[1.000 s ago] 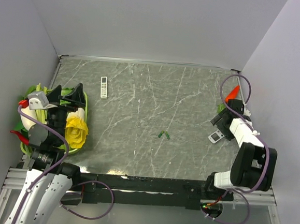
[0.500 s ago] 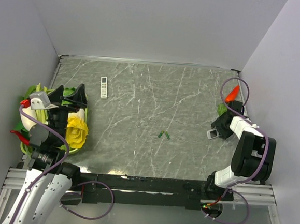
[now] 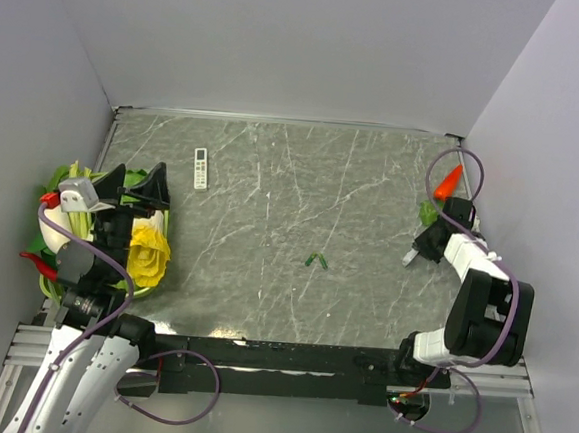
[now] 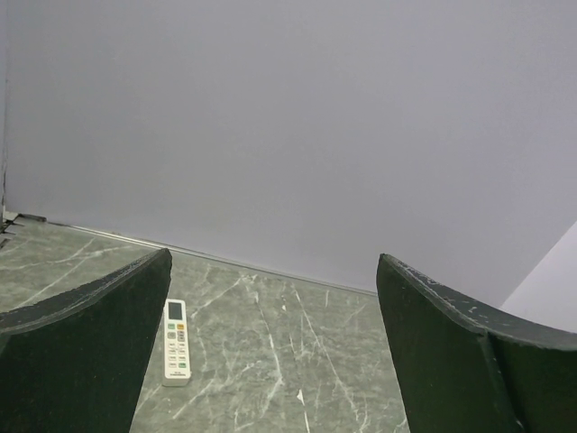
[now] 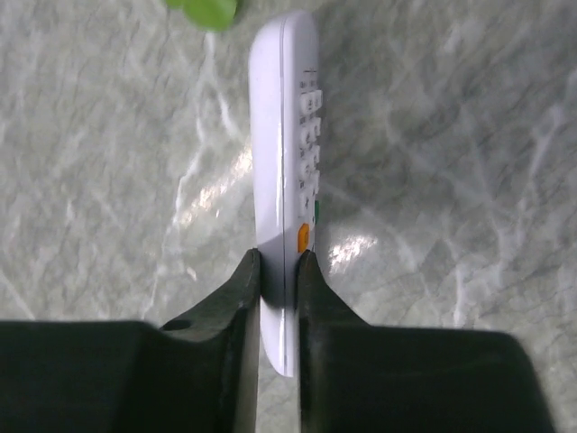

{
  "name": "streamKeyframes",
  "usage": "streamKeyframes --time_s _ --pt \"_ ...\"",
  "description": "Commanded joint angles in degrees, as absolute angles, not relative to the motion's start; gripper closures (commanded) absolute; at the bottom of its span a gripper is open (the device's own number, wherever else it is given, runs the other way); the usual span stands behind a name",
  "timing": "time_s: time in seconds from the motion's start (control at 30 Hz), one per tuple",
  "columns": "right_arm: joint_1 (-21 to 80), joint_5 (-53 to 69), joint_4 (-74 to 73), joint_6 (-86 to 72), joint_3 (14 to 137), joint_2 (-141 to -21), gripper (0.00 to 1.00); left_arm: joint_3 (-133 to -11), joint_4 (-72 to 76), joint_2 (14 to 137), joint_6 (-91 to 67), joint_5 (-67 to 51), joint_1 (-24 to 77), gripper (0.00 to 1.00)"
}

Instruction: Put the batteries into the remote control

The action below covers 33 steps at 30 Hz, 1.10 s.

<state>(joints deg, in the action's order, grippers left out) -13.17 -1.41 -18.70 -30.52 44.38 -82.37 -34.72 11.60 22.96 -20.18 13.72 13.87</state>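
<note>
Top external view, one frame. Your right claw (image 3: 419, 251) sits at the right edge of the frame, low over the table (image 3: 270, 205), and it is clamped on the remote (image 3: 410, 256). Only a small grey-white end of the remote shows past the black fingers here.

Right wrist view confirms the grip. The remote (image 5: 287, 162) stands edge-on and runs up the middle of the frame. The right claw (image 5: 279, 271) pinches its lower end, with one finger (image 5: 236, 302) on the plain back and the other (image 5: 313, 293) on the button face. The buttons face the right of the frame, and an orange button sits just above the fingertip. You cannot tell from either view whether the remote touches the table or hangs clear of it. A green scrap (image 5: 206, 11) lies at the top edge, just beside the remote's far end.

The batteries (image 3: 315, 260) lie together on the table at centre frame, slightly below the middle, well apart from both claws.

Your left claw (image 3: 132, 179) is at the left edge of the top view, above a green basket (image 3: 157, 262) that holds a yellow item (image 3: 146, 250). In the left wrist view the left claw (image 4: 273, 262) has its fingers (image 4: 81, 361) spread wide with nothing between them. A screen remote (image 4: 177, 341) lies flat beyond them, at upper left (image 3: 201, 167) in the top view.

An orange item (image 3: 450, 178) lies near the table's upper right corner.
</note>
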Motion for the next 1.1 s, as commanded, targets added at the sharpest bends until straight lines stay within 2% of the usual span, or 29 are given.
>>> streamKeyframes --time_s 0.0,0.3,0.5,0.6,0.73,0.87,1.07 --pt "-12.8 5.0 -15.1 -28.7 40.6 -75.1 0.98 -33.9 14.7 22.9 -19.7 11.0 14.2 0.01" --pt "-10.5 20.7 -3.5 -27.5 31.6 -61.1 1.00 -33.7 15.7 24.8 -20.4 6.4 14.7 0.01" --pt "-3.3 31.5 9.0 -27.2 27.8 -52.3 1.00 -35.2 15.5 31.2 -25.4 0.4 16.3 0.00" --pt "1.9 36.0 14.0 -27.1 27.5 -49.7 1.00 -37.5 12.6 35.3 -29.5 -6.7 16.6 0.01" --pt "6.4 41.5 21.0 -29.6 26.9 -47.5 1.00 -37.0 12.9 38.4 -36.0 -19.9 16.8 0.01" --pt "10.9 45.3 30.2 -34.4 25.7 -47.2 1.00 -34.9 16.3 39.5 -41.3 -26.0 18.1 0.01" --pt "19.9 47.8 44.4 -40.1 23.9 -51.1 1.00 -31.0 24.5 39.7 -44.2 -25.8 25.7 0.01"
